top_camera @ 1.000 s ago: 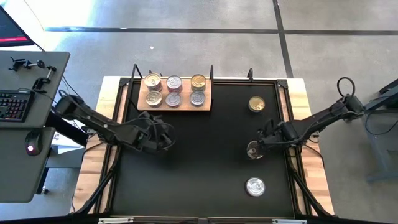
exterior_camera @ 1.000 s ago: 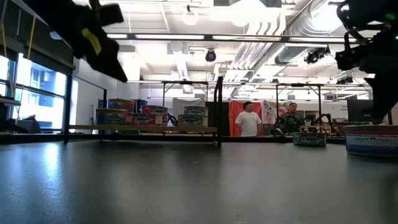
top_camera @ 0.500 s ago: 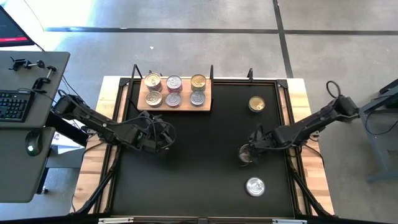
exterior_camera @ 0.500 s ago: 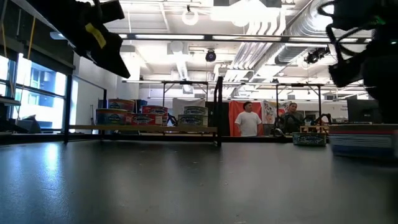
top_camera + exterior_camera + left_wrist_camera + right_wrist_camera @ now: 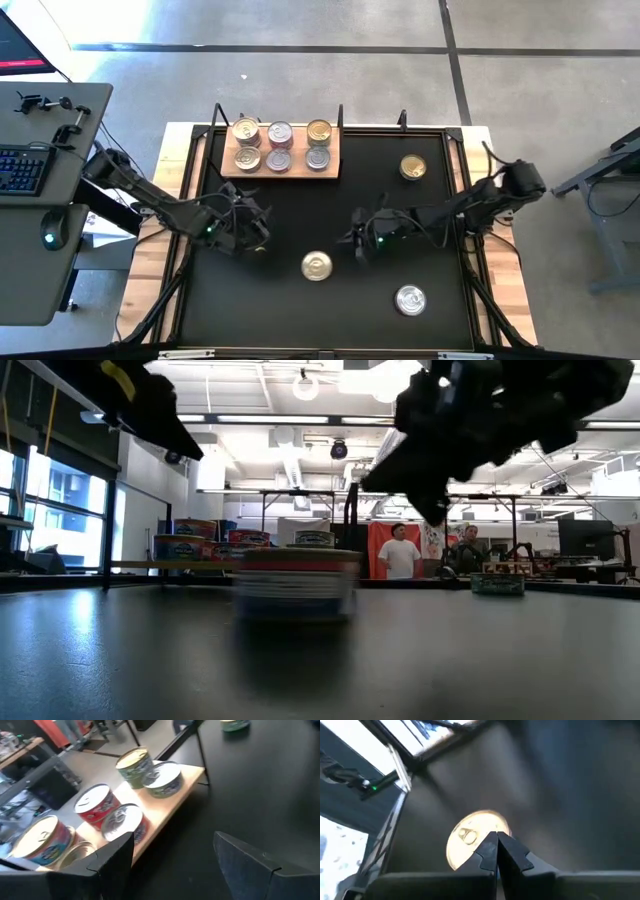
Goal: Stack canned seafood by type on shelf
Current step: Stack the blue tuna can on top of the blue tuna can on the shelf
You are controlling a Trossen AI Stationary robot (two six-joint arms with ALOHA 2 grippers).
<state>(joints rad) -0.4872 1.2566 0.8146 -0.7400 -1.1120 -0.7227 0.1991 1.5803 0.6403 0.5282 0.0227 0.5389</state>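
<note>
The light wooden shelf (image 5: 280, 150) at the table's far edge carries nine cans (image 5: 279, 133) in two rows, also seen in the left wrist view as cans (image 5: 97, 802) on the shelf (image 5: 172, 785). A gold-lidded can (image 5: 317, 265) stands loose near the table's middle, blurred in the low view (image 5: 298, 582). My right gripper (image 5: 357, 245) is shut, just right of this can, its fingertips (image 5: 496, 842) before the can's lid (image 5: 470, 837). My left gripper (image 5: 250, 235) hangs open above the table's left half, nothing between its fingers (image 5: 115, 862). My right gripper points toward the table's left, slanting down, with its shut fingertips at the gold-lidded can's right side (image 5: 502, 827). The can stands upright on the table. Whether the fingertips touch it, I cannot tell.
Another gold-lidded can (image 5: 412, 167) stands at the far right, and a silver-lidded can (image 5: 409, 298) at the near right. Black posts (image 5: 341, 113) rise at the shelf's ends. People stand in the room beyond the table (image 5: 402, 555).
My right gripper has swept from the table's right side toward its left, tipping from pointing down to nearly level, fingers shut. The gold-lidded can has slid along the table from the right side to near the middle. My left gripper has drawn back a little, still open.
</note>
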